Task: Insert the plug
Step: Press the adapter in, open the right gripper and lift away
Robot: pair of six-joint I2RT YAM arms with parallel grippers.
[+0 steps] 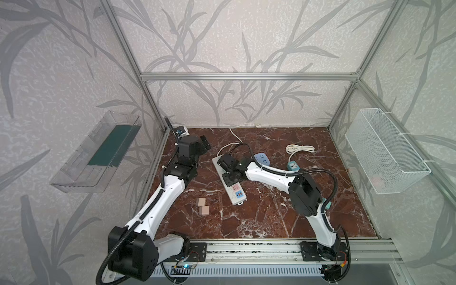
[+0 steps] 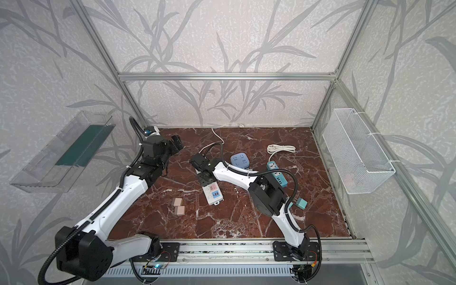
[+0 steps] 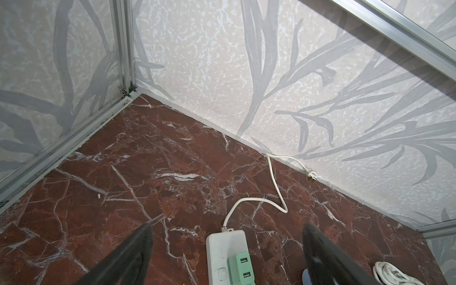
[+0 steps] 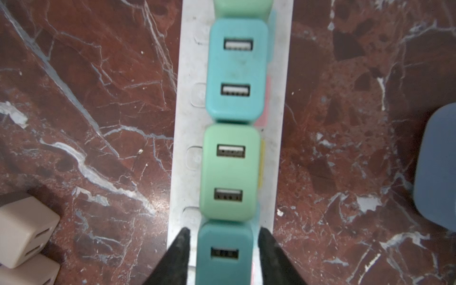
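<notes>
The insertion looks all but done. In the right wrist view the right gripper (image 4: 224,232) straddles a teal plug (image 4: 224,254) that sits on the white power strip (image 4: 278,148). Its fingers (image 4: 172,256) are slightly spread, with a thin gap showing on each side of the plug, so it pinches nothing. Just ahead of this gripper, along the same strip, a light green plug (image 4: 230,172) and then a cyan plug (image 4: 237,69) stand in line, each touching its neighbour. The teal plug lines up with them and appears level, so I judge it seated, though this view from above cannot show how deep its pins have gone. What seems left is for the right gripper to lift clear without dragging the plug. Off to one side of it, two beige plugs (image 4: 24,229) lie loose on the tabletop (image 4: 98,98); whether they belong to the job I cannot tell. The left gripper (image 1: 205,143) hangs spread wide and empty, well apart from the right gripper, beyond the strip's cord end.
</notes>
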